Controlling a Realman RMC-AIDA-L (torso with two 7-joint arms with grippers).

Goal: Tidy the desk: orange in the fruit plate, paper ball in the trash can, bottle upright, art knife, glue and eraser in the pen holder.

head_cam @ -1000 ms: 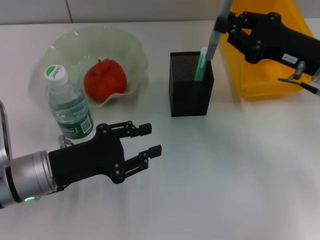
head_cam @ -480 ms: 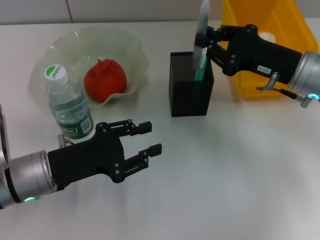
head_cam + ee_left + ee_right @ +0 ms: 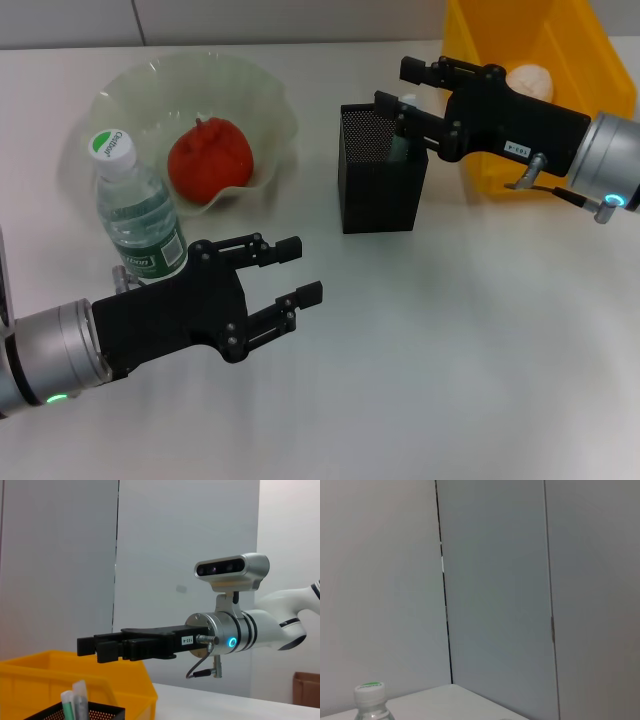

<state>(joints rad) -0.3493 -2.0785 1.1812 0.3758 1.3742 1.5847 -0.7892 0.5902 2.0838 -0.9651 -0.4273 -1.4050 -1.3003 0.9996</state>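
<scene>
Both end effectors point(image 3: 300, 270) point(image 3: 398, 85) agape, low.

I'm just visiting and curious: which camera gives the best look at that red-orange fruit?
The head view: the orange sits in plain sight inside the fruit plate, behind the upright bottle. Neither wrist view shows the orange; the right wrist view catches only the bottle's cap.

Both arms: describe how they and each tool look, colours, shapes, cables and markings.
The left tool is matte black with two jointed, blocky fingers on a silver cylindrical wrist showing a small green light. The right tool is the same black build, with a white printed label, a thin black cable and a metal fitting beneath, and a silver-and-white wrist with a blue ring light. A silver camera sits atop its wrist.
</scene>
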